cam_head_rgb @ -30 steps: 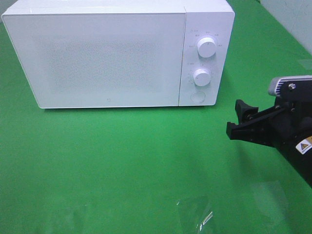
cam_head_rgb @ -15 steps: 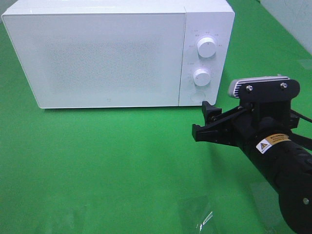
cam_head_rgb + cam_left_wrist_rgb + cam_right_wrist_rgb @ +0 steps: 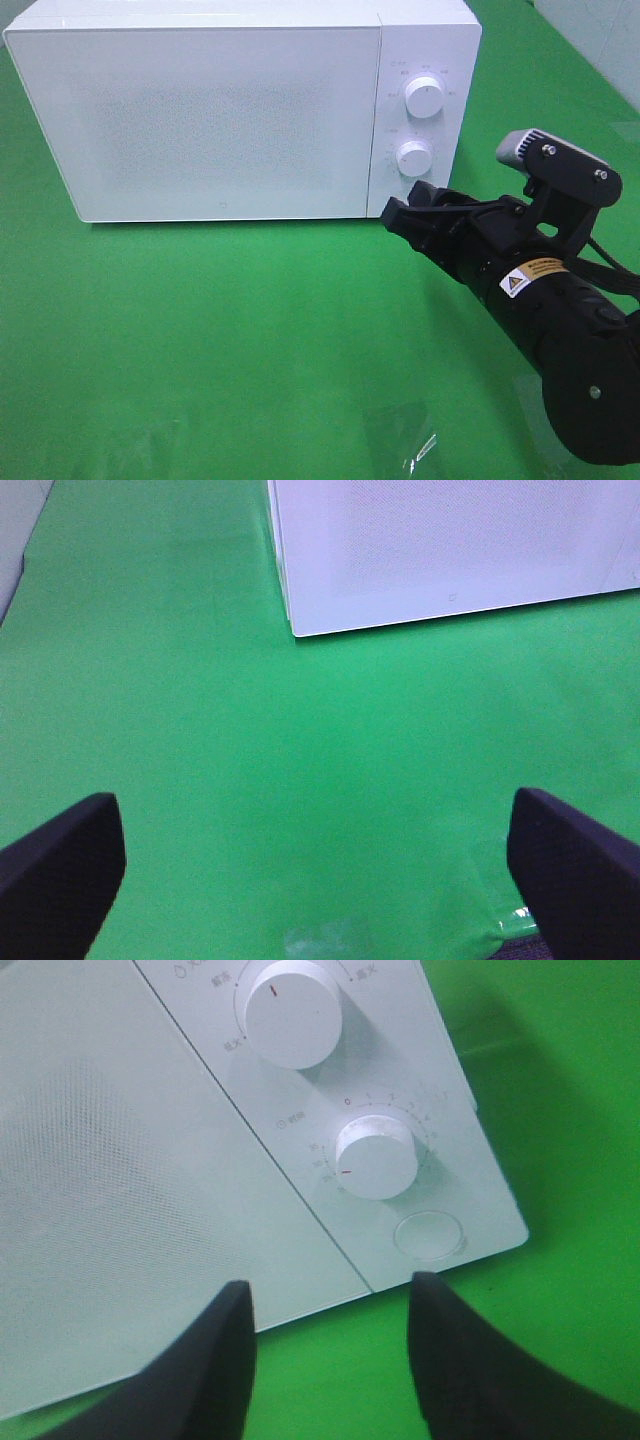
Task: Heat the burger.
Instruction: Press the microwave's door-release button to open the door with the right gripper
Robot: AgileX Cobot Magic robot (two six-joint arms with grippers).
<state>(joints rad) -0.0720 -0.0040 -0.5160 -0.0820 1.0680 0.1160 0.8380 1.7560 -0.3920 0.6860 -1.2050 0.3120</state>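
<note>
Right hand (image 3: pixel 332 1288), fingers parted and gripping nothing, aimed at the control panel (image 3: pixel 300 1140) of the microwave (image 3: pixel 240 110), just short of the round button (image 3: pixel 430 1235), probably to grip and turn the lower dial. Left hand (image 3: pixel 312 805) spread wide, empty, hovering above the green counter (image 3: pixel 200 330). Burger out of sight in every view; door (image 3: pixel 150 150) shut, contents undeterminable.

Smooth, faintly glossy white plastic microwave (image 3: pixel 240 110), finely dotted door (image 3: pixel 120 1180), matt green cloth (image 3: pixel 250 330), matt black plastic right gripper (image 3: pixel 330 1290)

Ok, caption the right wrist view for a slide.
Open right gripper faces the lower dial and round button of the closed microwave.
</note>
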